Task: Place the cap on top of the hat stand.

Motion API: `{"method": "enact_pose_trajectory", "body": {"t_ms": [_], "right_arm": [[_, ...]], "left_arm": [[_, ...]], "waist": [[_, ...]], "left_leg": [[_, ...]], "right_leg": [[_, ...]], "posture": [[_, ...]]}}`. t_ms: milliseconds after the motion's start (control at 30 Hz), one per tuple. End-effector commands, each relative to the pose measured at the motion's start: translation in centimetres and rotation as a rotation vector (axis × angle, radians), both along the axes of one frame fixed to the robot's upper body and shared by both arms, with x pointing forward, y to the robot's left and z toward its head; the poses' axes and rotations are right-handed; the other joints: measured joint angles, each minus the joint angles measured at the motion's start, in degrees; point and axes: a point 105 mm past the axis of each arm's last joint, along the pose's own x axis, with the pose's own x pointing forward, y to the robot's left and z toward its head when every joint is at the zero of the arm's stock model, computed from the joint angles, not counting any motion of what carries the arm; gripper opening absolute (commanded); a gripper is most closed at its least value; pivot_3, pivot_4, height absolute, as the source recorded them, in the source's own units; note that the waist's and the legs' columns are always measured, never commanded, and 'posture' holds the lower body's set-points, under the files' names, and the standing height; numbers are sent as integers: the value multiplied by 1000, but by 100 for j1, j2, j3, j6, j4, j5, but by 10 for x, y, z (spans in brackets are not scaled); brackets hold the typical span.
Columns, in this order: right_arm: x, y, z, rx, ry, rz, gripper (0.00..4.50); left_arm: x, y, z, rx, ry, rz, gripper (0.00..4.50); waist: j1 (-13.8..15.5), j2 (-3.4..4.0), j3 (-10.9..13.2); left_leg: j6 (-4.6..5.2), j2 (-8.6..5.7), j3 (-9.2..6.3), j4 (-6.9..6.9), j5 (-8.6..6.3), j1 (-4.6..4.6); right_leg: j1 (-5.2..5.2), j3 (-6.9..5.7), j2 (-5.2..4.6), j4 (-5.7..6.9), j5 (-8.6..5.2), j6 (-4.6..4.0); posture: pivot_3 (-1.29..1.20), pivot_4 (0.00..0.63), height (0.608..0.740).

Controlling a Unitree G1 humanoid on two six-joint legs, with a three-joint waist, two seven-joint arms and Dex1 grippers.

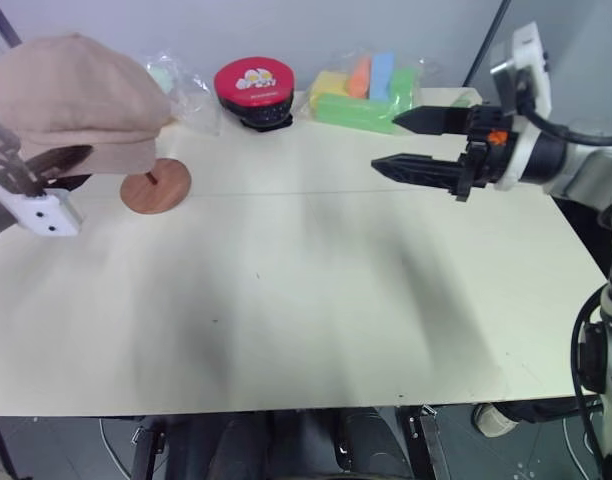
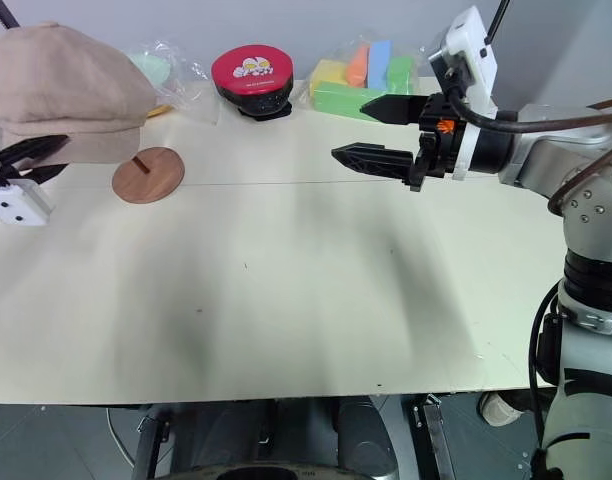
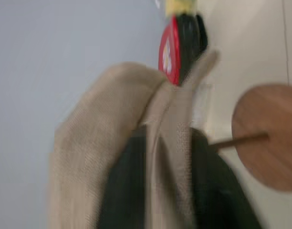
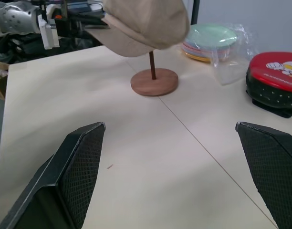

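Observation:
The beige cap (image 1: 76, 95) rests on top of the reddish-brown hat stand (image 1: 156, 187) at the table's far left and hides the stand's top disc. The thin rod (image 4: 152, 64) and the round base show below it. My left gripper (image 1: 84, 166) reaches in level from the left under the cap's edge. Its black fingers (image 3: 122, 191) are parted, one on each side of the cap's brim. My right gripper (image 1: 386, 142) hovers wide open above the table's right side, well away from the cap, pointing left with nothing between its fingers.
Along the back edge of the cream table (image 1: 306, 300) stand a red round lidded container (image 1: 253, 88), a bag of coloured foam blocks (image 1: 366, 95), and pastel plates in a plastic bag (image 4: 210, 40) behind the stand.

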Motion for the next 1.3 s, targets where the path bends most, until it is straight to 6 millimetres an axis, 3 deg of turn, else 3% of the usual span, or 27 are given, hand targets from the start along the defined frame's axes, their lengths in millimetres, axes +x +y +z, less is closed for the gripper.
{"method": "enact_pose_trajectory", "body": {"t_ms": [33,100,133,367,667,733,867,933,1033,1200,1300], "right_arm": [[-3,0,9,7,-47,1,4500],[-1,1,8,10,-46,2,4500],[-1,1,8,10,-46,2,4500],[2,1,9,27,-48,-1,4500],[0,-4,9,5,-63,-5,4500],[-2,-8,10,-5,-67,-3,4500],[0,-20,10,-23,-64,-15,4500],[2,-27,9,-26,-54,-16,4500],[8,-37,9,-15,-30,-27,4500],[17,-45,12,-11,-3,6,4500],[22,-44,14,-5,13,42,4500]], "left_arm": [[-6,8,12,19,-49,27,3163],[-7,8,11,28,-51,23,4186],[-7,8,10,31,-52,22,4415],[-9,2,1,56,-60,12,4415],[-3,-13,-2,-3,-185,192,4415],[-10,-19,-3,-143,-154,195,4415],[-38,-30,-13,-580,96,146,4415],[-56,-26,-21,-783,259,176,4415],[-81,-17,-17,-1091,441,185,4415],[-116,8,12,-1364,576,136,4415],[-132,13,19,-1383,640,141,4415]], "waist": [[-2,0,0],[-3,0,0],[-2,0,0],[-4,1,0],[5,1,0],[4,1,0],[-23,2,0],[-27,3,0],[-9,5,1],[-3,6,2],[-17,11,5]], "left_leg": [[0,0,0,0,0,0],[0,0,0,0,0,0],[0,0,0,-1,0,0],[0,3,0,-2,0,0],[0,8,-1,-1,0,2],[0,8,-2,-2,0,2],[0,16,-7,-4,-1,3],[3,23,-6,-5,-3,6],[3,38,-8,-4,-3,12],[3,33,3,3,-3,26],[3,32,7,1,-3,27]], "right_leg": [[0,0,-1,0,0,0],[0,0,-1,0,0,0],[0,0,-1,0,0,0],[-1,1,-1,2,0,0],[0,3,-4,4,0,0],[1,3,-5,2,0,0],[-3,12,-15,0,0,-1],[-4,18,-14,-2,0,-3],[1,13,-1,-2,1,-7],[25,0,12,-7,1,-11],[24,1,14,-9,0,-11]], "posture": [[0,150,740],[0,150,740],[0,150,740],[0,150,740],[0,150,740],[0,150,740],[0,150,740],[0,150,740],[0,150,740],[0,150,740],[0,150,740]]}}
